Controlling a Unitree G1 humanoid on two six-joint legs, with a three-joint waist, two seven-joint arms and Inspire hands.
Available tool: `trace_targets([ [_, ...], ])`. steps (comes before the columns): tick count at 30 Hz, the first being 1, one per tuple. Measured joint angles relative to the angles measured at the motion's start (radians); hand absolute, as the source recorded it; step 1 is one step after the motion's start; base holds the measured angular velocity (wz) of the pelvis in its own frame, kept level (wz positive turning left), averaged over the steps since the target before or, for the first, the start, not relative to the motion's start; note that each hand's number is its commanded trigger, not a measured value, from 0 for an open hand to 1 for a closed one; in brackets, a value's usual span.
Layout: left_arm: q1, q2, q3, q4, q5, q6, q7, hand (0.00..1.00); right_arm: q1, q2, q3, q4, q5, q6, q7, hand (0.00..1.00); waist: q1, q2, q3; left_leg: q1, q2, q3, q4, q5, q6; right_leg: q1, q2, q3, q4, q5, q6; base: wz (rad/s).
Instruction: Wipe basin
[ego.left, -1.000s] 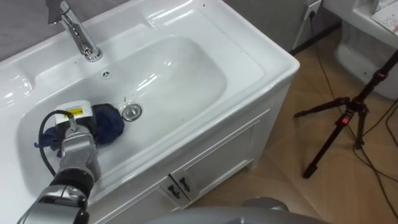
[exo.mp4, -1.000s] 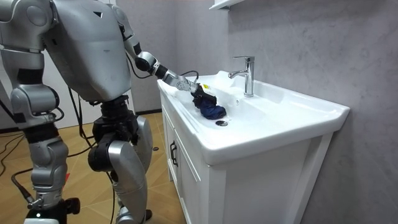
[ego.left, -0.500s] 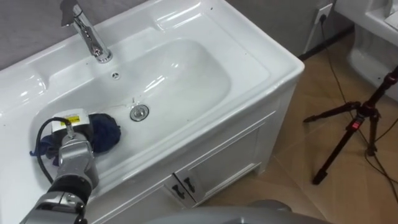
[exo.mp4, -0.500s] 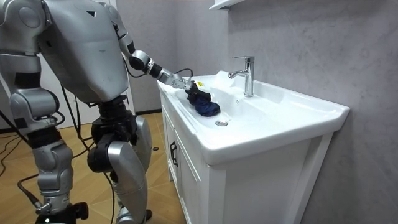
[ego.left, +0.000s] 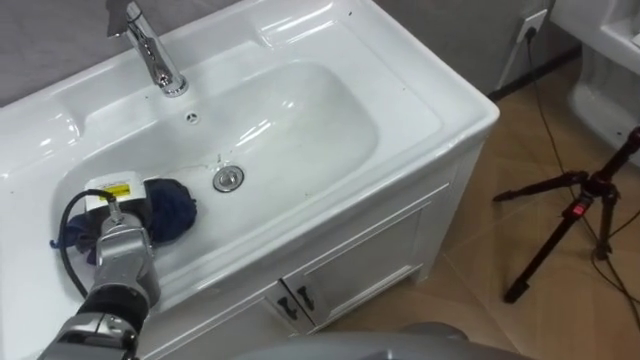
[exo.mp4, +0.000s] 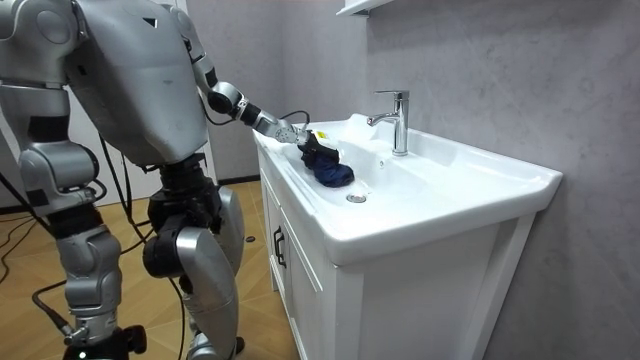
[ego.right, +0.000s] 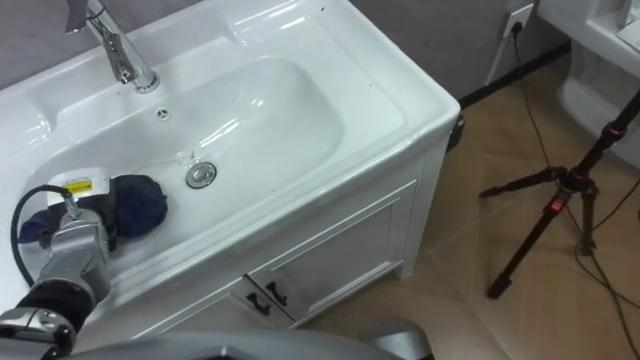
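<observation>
Where left hand (ego.left: 112, 208) is set on dark blue cloth (ego.left: 172, 204) at basin (ego.left: 300, 110) left end beside drain (ego.left: 228, 179), grip cannot be told, hidden by cloth.

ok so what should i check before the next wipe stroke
1. Cloth at the left hand, down in the basin: ok.
2. Firm hold on the cloth: cannot tell, the cloth covers it.
3. Drain clear of the cloth: ok, the cloth lies just left of it.
4. Faucet clear of the arm: ok, it stands at the back rim.
5. Bowl to the right of the drain free of things: ok.
</observation>
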Motion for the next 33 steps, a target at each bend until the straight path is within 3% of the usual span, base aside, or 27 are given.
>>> trace_targets([
  [6,0.022,-0.003,0.002,-0.036,-0.009,0.0,0.01,1.0,0.003,0.002,-0.011,0.002,0.038,-0.005,-0.003,0.0,-0.001,-0.005,0.0019,0.002,-0.003,-0.003,0.003,0.0,0.001,0.005,-0.009,-0.015,-0.001,-0.005,0.001,0.02],
  [10,0.049,-0.002,0.003,-0.072,-0.031,0.002,0.043,1.0,0.018,0.002,-0.011,0.0,0.066,-0.022,-0.008,0.0,-0.005,-0.016,0.0078,0.009,-0.002,-0.009,-0.002,-0.001,0.0,0.007,-0.012,-0.033,0.002,-0.012,-0.002,0.08],
  [18,0.046,-0.043,0.047,-0.057,-0.219,-0.012,0.167,1.0,0.041,0.001,0.021,0.008,0.124,-0.023,0.001,0.0,-0.013,-0.025,0.0082,-0.007,-0.001,-0.022,0.02,-0.015,-0.004,-0.017,-0.012,-0.034,0.05,-0.042,-0.006,0.05],
  [20,0.008,-0.044,0.047,-0.036,-0.271,-0.027,0.181,1.0,0.038,0.001,0.033,0.007,0.159,-0.024,0.001,0.0,-0.012,-0.031,0.009,-0.027,-0.001,-0.025,0.029,-0.016,-0.003,-0.032,-0.013,-0.036,0.051,-0.04,-0.006,0.02],
  [24,-0.149,-0.042,0.07,0.099,-0.335,-0.061,0.208,1.0,-0.013,0.001,0.074,0.017,0.187,-0.034,0.01,0.0,0.001,-0.048,0.0123,-0.116,-0.005,-0.022,0.06,-0.017,0.0,-0.117,-0.02,-0.036,0.075,-0.031,-0.004,-0.05],
  [26,-0.247,-0.034,0.072,0.162,-0.393,-0.062,0.218,1.0,-0.05,0.003,0.113,0.043,0.203,-0.043,0.01,0.0,0.006,-0.061,0.0189,-0.168,-0.005,-0.015,0.092,-0.018,0.002,-0.17,-0.023,-0.033,0.097,-0.027,-0.005,-0.11],
  [28,-0.367,-0.028,0.067,0.264,-0.462,-0.065,0.257,1.0,-0.099,0.005,0.151,0.062,0.203,-0.055,0.01,0.0,0.008,-0.076,0.0314,-0.229,-0.004,-0.014,0.129,-0.018,0.002,-0.226,-0.025,-0.029,0.122,-0.023,-0.008,-0.02],
  [31,-0.467,-0.023,0.061,0.367,-0.525,-0.079,0.301,1.0,-0.149,0.005,0.158,0.101,0.206,-0.081,0.001,0.0,-0.001,-0.079,0.0356,-0.305,-0.001,-0.013,0.175,-0.018,0.002,-0.288,-0.027,-0.028,0.14,-0.018,-0.009,0.05],
  [33,-0.502,-0.016,0.053,0.399,-0.548,-0.084,0.319,1.0,-0.167,0.006,0.17,0.115,0.216,-0.091,-0.011,0.0,-0.003,-0.08,0.0367,-0.335,-0.002,-0.012,0.185,-0.016,0.005,-0.321,-0.027,-0.024,0.154,-0.016,-0.009,0.03],
])
